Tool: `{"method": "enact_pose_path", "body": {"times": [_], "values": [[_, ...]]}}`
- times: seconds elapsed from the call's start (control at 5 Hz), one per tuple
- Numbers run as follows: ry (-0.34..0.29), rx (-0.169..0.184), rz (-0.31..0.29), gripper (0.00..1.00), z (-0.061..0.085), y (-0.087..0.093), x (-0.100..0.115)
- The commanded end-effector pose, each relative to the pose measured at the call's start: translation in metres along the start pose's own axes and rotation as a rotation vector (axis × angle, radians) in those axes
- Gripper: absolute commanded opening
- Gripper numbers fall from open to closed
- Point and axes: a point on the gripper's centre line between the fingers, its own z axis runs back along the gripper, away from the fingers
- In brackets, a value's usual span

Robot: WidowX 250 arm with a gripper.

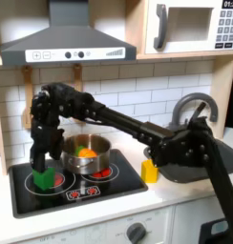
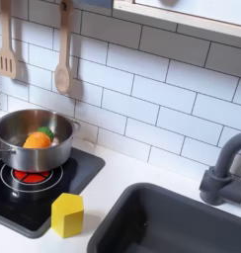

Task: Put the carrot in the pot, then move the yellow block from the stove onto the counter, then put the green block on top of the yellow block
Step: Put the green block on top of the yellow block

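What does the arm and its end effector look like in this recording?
In the first exterior view, the arm is matte black throughout, built of boxy segments joined by chunky joints, with no visible markings. The end effector is black too, with narrow fingers; cables are too blurred to tell.

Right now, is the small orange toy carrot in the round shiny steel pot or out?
In: the carrot lies inside the pot.
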Motion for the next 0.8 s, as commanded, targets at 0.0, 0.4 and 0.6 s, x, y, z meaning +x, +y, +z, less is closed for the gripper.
{"method": "enact_pose_path", "body": {"times": [0.0,0.4,0.6], "values": [[0.001,-0.02,-0.008,1.0,0.009,0.006,-0.001],[0.06,-0.024,-0.019,1.0,-0.014,0.021,-0.014],[0.035,-0.031,-0.016,1.0,-0.003,0.027,-0.011]]}}
